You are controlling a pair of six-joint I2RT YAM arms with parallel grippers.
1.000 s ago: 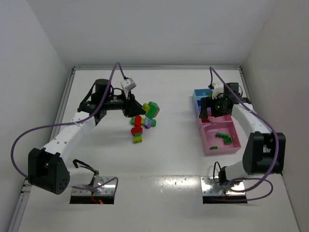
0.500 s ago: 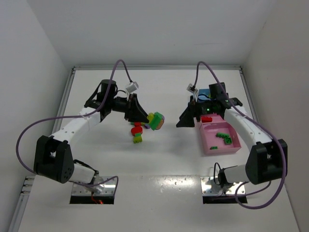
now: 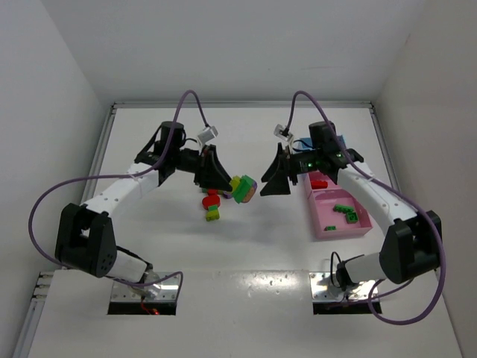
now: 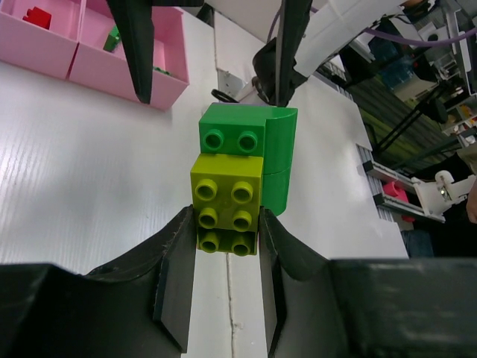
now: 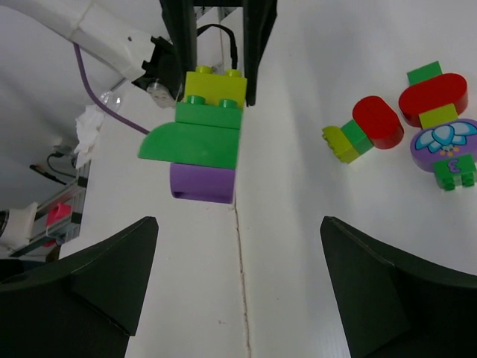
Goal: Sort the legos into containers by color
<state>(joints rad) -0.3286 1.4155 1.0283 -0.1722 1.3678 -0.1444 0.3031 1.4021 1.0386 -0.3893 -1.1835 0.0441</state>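
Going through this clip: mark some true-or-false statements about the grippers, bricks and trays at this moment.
1. The left gripper is shut on a stack of joined bricks. True.
2. The right gripper is shut on that stack. False: it is open, facing the stack without touching it.
3. The nearer pink tray holds green bricks. True.
4. Every brick is in a tray or a gripper. False: loose bricks lie on the table.
5. The held stack is all one colour. False: it is yellow-green, green and purple.
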